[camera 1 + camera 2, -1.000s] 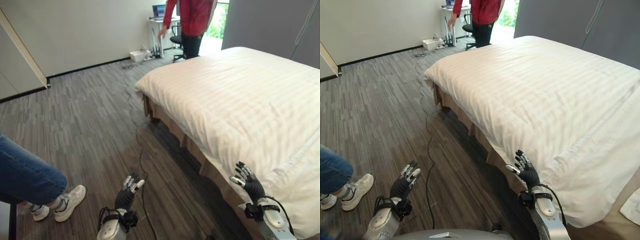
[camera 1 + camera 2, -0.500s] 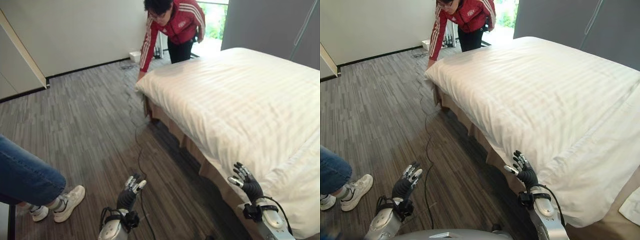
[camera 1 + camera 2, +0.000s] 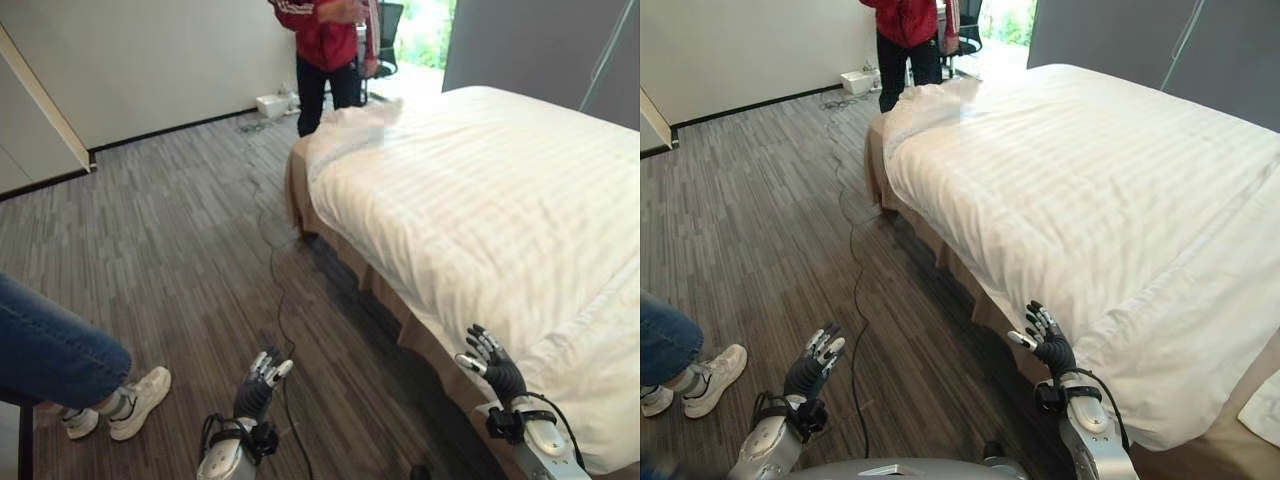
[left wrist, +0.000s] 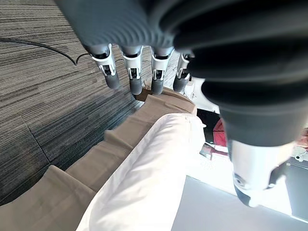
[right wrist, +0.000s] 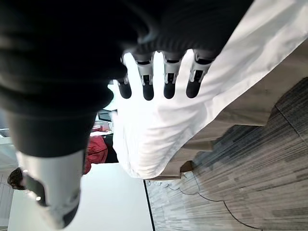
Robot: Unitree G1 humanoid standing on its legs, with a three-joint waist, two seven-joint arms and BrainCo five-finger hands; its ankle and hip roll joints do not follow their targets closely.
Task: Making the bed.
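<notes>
The right hand [image 3: 1050, 345] is raised beside the near edge of the bed [image 3: 940, 260], close to the hanging duvet [image 3: 1110, 200] but not touching it. Its fingers [image 5: 167, 82] are straight and spread, and it holds nothing. In the right wrist view the fingers stand in a row in front of the white duvet, with the tan bed skirt [image 5: 240, 115] below the cloth and the grey wooden floor [image 5: 260, 178] behind.

The left hand [image 3: 258, 378] is over the floor, well apart from the bed. Its fingers [image 4: 132, 77] are also straight and relaxed, and it grips nothing. The left wrist view shows them above the tan skirt and the white edge of the duvet.

The duvet covers the bed and has faint stripes. It lies mostly smooth, and along the near side it hangs down over the skirt. At the far corner it is lifted and bunched, so the tan side of the bed shows under it.

A person in a red jacket [image 3: 330, 40] stands at that far corner. A black office chair [image 3: 385, 25] is behind this person. A second person is at the robot's left side; a leg in blue jeans [image 3: 50, 350] and white shoes [image 3: 135, 400] are seen on the floor. A white box [image 3: 270, 103] lies by the far wall.
</notes>
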